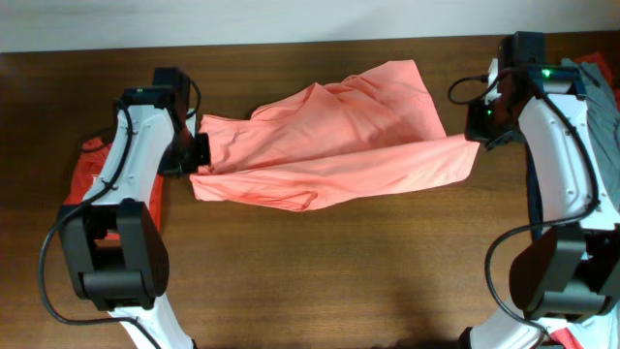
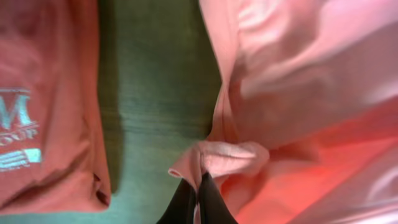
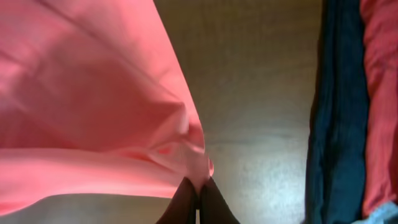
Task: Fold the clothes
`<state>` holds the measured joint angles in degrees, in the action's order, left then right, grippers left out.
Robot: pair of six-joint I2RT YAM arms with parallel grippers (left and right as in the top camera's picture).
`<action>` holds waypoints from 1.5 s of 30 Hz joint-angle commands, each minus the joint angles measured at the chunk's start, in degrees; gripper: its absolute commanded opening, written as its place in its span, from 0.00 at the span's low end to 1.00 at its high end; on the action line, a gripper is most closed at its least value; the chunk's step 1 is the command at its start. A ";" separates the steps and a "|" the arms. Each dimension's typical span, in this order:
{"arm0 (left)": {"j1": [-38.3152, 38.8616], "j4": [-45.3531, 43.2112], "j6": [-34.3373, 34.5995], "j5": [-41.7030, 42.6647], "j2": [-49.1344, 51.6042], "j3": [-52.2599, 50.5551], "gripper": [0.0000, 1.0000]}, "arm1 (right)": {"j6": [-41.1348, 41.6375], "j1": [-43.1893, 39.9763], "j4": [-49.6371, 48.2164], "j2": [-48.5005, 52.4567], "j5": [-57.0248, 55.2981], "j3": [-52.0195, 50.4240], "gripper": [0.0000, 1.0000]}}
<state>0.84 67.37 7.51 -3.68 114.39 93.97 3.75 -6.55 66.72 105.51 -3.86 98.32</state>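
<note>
The large salmon-pink shirt (image 1: 339, 145) is stretched across the middle of the table between my two arms, with its far part bunched and wrinkled. My left gripper (image 1: 198, 163) is shut on the shirt's left edge; the left wrist view shows a fold of pink cloth (image 2: 224, 155) pinched between the black fingers (image 2: 199, 186). My right gripper (image 1: 477, 138) is shut on the shirt's right corner; the right wrist view shows the cloth (image 3: 93, 106) pinched at the fingertips (image 3: 198, 186).
A red shirt with white lettering (image 1: 89, 170) lies under my left arm and shows in the left wrist view (image 2: 43, 106). Navy (image 3: 336, 112) and red (image 3: 379, 99) shirts are piled at the right edge (image 1: 605, 107). The wooden table (image 1: 339, 271) extends to the front.
</note>
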 commanded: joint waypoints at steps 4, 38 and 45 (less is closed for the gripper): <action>-0.13 -5.03 1.16 -2.45 0.04 -7.30 0.00 | -4.57 0.13 -3.76 6.10 1.97 -0.02 0.04; -0.13 -9.92 9.68 -7.28 0.04 -9.94 0.03 | -5.03 -0.07 -21.14 16.09 8.74 -0.02 0.41; -0.13 -9.92 9.66 -7.28 0.04 -9.94 0.15 | -5.03 -1.81 -13.81 16.04 8.20 -0.02 0.47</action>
<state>0.84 57.56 16.75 -10.15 114.39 84.58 -1.52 -7.11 51.18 121.14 4.60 98.32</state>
